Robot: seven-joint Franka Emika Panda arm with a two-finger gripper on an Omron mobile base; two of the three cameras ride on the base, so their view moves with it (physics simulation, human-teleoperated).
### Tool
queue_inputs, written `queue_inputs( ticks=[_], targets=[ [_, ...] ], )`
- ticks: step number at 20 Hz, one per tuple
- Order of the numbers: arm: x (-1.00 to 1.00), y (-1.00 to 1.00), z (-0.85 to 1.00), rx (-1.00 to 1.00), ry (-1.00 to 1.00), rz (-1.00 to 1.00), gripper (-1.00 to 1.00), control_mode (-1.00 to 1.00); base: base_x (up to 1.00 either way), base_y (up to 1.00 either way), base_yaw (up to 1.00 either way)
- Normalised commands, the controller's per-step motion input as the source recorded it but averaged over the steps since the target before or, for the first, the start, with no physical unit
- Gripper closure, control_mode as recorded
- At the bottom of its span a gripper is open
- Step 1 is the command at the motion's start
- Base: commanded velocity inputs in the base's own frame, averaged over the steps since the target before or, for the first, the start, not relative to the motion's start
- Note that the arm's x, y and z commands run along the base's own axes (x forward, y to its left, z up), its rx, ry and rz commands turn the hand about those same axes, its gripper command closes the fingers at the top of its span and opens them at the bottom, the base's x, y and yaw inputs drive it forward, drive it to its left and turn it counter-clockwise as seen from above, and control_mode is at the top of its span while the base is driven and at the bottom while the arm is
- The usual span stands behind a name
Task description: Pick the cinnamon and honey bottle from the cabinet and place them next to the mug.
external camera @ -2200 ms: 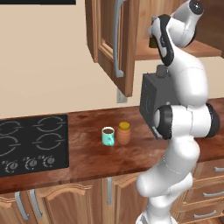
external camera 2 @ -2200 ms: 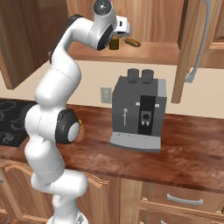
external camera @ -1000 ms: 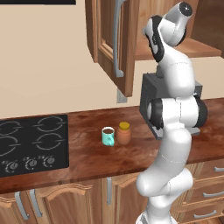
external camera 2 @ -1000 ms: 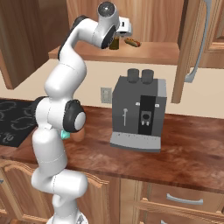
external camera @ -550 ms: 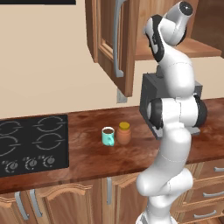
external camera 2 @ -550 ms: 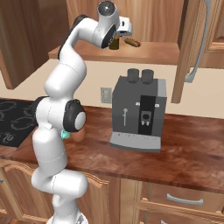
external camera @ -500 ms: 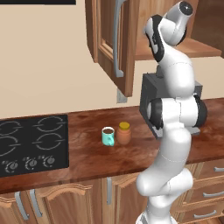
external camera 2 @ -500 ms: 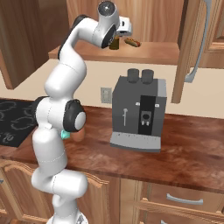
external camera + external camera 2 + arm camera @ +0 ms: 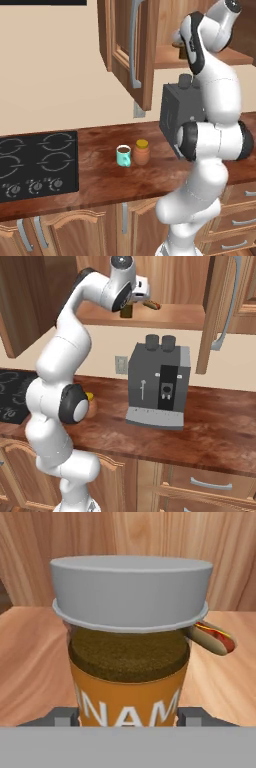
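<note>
Arm moved; grey-capped cinnamon (image 9: pixel 129 662) seemingly between gripper (image 9: pixel 129 716) fingertips.

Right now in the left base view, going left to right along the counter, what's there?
Stovetop → mug → honey bottle → coffee machine, partly behind the arm.

Both base cams sit behind the arm, left and right, looking down over the same worktop (image 9: pixel 100 180); hand cam's jammed right up against the cinnamon (image 9: pixel 129 657).
</note>
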Motion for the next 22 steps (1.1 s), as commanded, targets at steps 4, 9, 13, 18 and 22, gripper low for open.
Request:
queue_inputs(
  ticks=[4, 9, 13, 18, 22],
  targets=[
    [-1.0, 0.0, -0.37, 0.03, 0.0, 0.09, 1.0, -1.0, 0.0, 0.0, 0.0],
    [-1.0, 0.0, -0.36, 0.04, 0.0, 0.13, 1.0, -1.0, 0.0, 0.0, 0.0],
    [-1.0, 0.0, -0.36, 0.05, 0.0, 0.15, 1.0, -1.0, 0.0, 0.0, 0.0],
    [-0.91, 0.02, -0.48, 0.03, 0.0, 0.2, 1.0, -1.0, 0.0, 0.0, 0.0],
    [-0.51, 0.17, -0.72, 0.0, 0.03, 0.26, 1.0, -1.0, 0.0, 0.0, 0.0]
  ],
)
